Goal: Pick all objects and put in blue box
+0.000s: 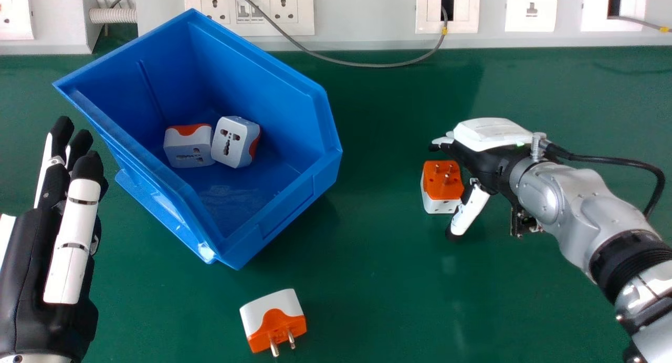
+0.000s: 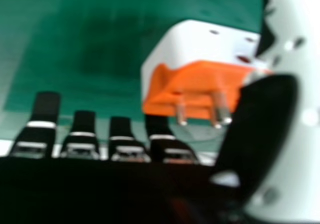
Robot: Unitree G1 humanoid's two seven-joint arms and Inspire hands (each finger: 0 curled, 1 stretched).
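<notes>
Taking the head view as my dial, I've got the right hand (image 1: 475, 161) at three o'clock, over an orange-and-white plug adapter (image 1: 442, 180) standing on the green surface (image 1: 367, 279), prongs up. The fingers are extended and the thumb is spread wide, with the adapter between them; I can't tell whether the thumb touches it, and I see no closed grip. My left hand (image 1: 31, 279) idles near nine o'clock, fingers straight.

Two adapters, one (image 1: 188, 146) beside the other (image 1: 235, 141), lie in the blue box (image 1: 289, 142) between nine and ten. Another loose adapter (image 1: 273, 323) sits between six and seven, prongs toward me.

So I judge this as the grasping step for the three o'clock piece. Next I'd close thumb and fingers on its sides, lift clear of the box's rim and carry it toward nine.
</notes>
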